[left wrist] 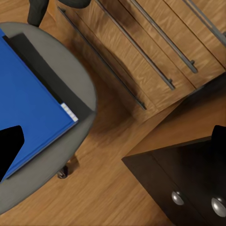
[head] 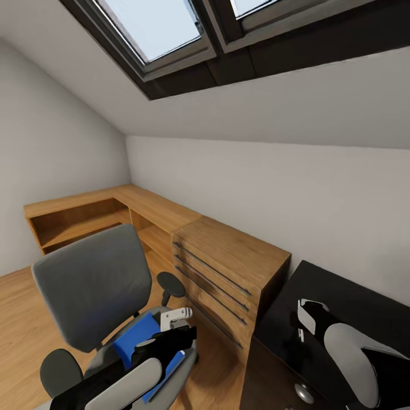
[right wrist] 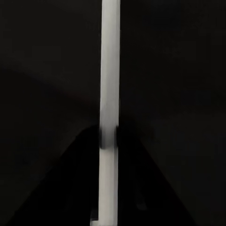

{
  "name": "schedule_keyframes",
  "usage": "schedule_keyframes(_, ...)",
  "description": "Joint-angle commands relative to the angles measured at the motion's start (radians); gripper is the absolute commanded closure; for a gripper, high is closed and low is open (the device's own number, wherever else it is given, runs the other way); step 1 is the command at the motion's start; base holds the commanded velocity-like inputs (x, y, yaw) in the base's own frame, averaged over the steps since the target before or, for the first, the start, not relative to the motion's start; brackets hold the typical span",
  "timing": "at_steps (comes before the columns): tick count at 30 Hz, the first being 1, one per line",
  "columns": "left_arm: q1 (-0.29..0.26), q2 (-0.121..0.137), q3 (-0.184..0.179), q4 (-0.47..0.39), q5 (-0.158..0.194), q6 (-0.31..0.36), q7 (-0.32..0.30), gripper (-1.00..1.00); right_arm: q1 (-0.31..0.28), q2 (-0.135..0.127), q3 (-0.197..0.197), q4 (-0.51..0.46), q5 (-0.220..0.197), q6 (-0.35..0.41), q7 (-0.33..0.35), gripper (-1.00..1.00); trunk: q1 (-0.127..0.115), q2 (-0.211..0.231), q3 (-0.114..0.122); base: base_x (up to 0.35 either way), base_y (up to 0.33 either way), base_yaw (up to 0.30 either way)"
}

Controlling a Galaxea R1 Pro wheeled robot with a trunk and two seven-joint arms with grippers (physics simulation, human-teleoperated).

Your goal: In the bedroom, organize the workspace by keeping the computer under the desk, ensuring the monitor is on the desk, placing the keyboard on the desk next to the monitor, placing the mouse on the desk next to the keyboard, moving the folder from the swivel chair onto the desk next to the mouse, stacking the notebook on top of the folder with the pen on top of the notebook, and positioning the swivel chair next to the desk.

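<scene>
**On the chair seat, the folder still waits for its move**

At about 7 o'clock in the head view, the blue folder (head: 135, 337) lies flat on the grey seat of the swivel chair (head: 91, 285), so that step looks not yet done. The left tool (head: 171, 333) hangs directly over the folder's near edge; its fingers are spread, since the left wrist view gives one dark fingertip (left wrist: 9, 150) over the blue cover and another far apart over the black worktop.

At 4 o'clock the glossy black worktop (head: 341, 296) shows a bare corner, with round silver knobs (left wrist: 217, 206) on its drawer front. The right tool (head: 304, 330) sits low over that surface. In the right wrist view a thin white-silver stick, probably the pen (right wrist: 109, 94), runs straight out from between its dark fingers, so it appears clamped on it.

The chair stands near the worktop, beside the light wooden drawer unit (head: 228, 267). Folder, notebook stacking and pen placing seem left to do.
</scene>
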Motion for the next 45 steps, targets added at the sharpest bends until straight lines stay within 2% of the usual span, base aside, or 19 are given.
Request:
schedule_keyframes(1, -0.001, 0.001, -0.001, -0.001, 0.001, 0.007, 0.005, -1.00, 0.000, 0.001, -0.011, -0.001, -0.012, 0.003, 0.000, 1.00, 0.000, -0.001, -0.001, 0.000, 0.000, 0.000)
schedule_keyframes(4, -0.001, 0.001, -0.001, -0.001, 0.001, 0.007, 0.005, -1.00, 0.000, 0.004, -0.011, -0.001, -0.012, 0.002, 0.000, 1.00, 0.000, -0.001, -0.001, 0.000, 0.000, 0.000)
schedule_keyframes(5, -0.001, 0.001, -0.001, -0.001, 0.001, 0.007, 0.005, -1.00, 0.000, 0.007, -0.011, -0.001, -0.012, 0.002, -0.001, -1.00, 0.000, -0.001, -0.001, 0.000, 0.000, 0.000)
schedule_keyframes(24, -0.001, 0.001, -0.003, -0.001, 0.001, 0.007, 0.005, -1.00, 0.000, 0.011, -0.012, -0.001, -0.012, 0.000, 0.000, -1.00, 0.000, -0.001, -0.001, 0.000, 0.000, 0.000)
schedule_keyframes(34, -0.001, 0.001, -0.003, -0.001, 0.002, 0.007, 0.005, -1.00, 0.000, 0.009, -0.015, -0.025, -0.020, -0.008, 0.029, -1.00, 0.000, -0.001, -0.001, 0.000, 0.000, 0.000)
schedule_keyframes(35, -0.001, 0.001, -0.002, 0.000, 0.001, 0.007, 0.005, -1.00, 0.000, 0.010, -0.016, -0.078, -0.024, 0.002, 0.034, -1.00, 0.000, -0.001, -0.001, 0.000, 0.000, 0.000)
schedule_keyframes(40, -0.001, 0.001, -0.002, 0.000, 0.002, 0.007, 0.005, -1.00, 0.000, 0.011, -0.017, -0.105, -0.025, 0.038, 0.035, -1.00, 0.000, -0.001, -0.001, 0.000, 0.000, 0.000)
schedule_keyframes(45, -0.001, 0.001, -0.002, 0.002, 0.002, 0.007, 0.005, -1.00, 0.000, 0.021, -0.019, -0.154, -0.026, 0.112, 0.035, -1.00, 0.000, -0.001, -0.001, 0.000, 0.000, 0.000)
